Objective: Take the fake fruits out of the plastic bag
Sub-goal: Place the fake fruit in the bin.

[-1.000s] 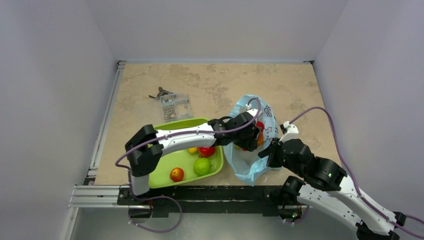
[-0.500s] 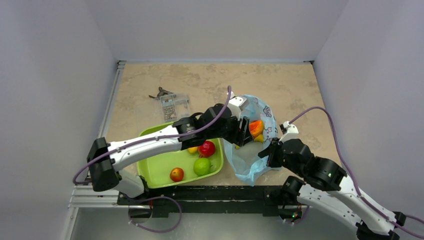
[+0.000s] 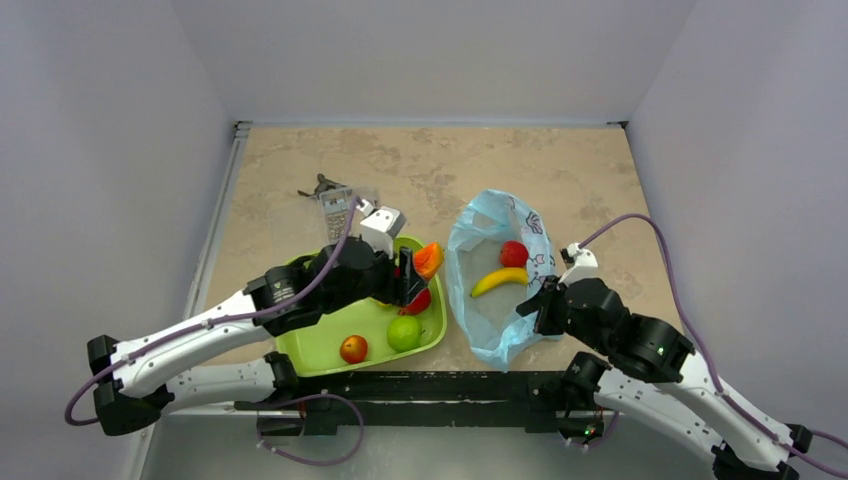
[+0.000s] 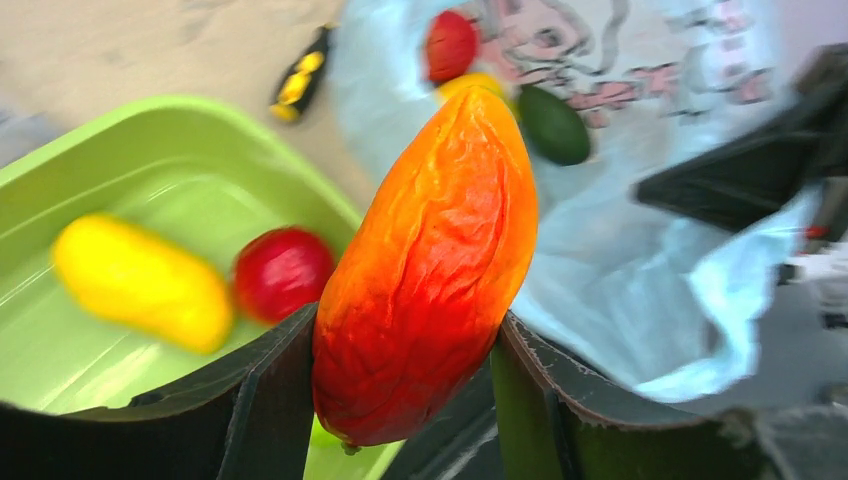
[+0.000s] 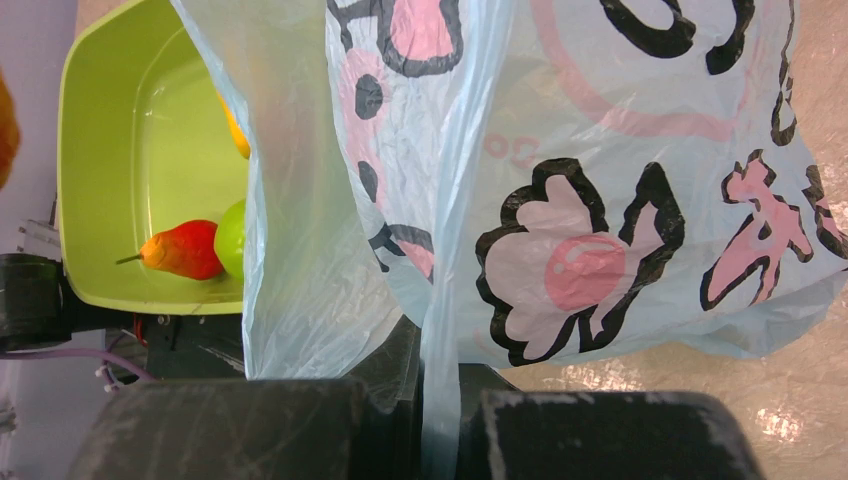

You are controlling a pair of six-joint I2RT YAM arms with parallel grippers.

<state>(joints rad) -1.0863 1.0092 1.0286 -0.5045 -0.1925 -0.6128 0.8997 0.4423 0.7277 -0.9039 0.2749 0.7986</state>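
My left gripper [image 3: 415, 268] is shut on the red-orange mango [image 3: 428, 260], held above the right rim of the lime-green tray [image 3: 300, 345]; the mango [image 4: 430, 270] sits upright between the jaws. The light blue plastic bag [image 3: 500, 320] lies open to the right, with a banana [image 3: 499, 281] and a red round fruit [image 3: 514, 253] inside. The left wrist view also shows the avocado [image 4: 553, 125] in the bag [image 4: 650, 200]. My right gripper [image 3: 540, 305] is shut on the bag's near edge [image 5: 440, 330]. The tray holds a red round fruit [image 3: 418, 302], a green apple [image 3: 404, 332] and a small red-yellow pear [image 3: 353, 348].
A plain yellow oval fruit [image 4: 140, 283] lies in the tray beside the red one [image 4: 283, 273]. A clear packet of small items [image 3: 340, 208] and a dark object [image 3: 320, 185] lie behind the tray. White walls close in on three sides.
My left arm has drawn out of the bag with the mango and swung left over the tray's edge. The banana and red fruit in the bag are now uncovered. The right gripper has not moved.
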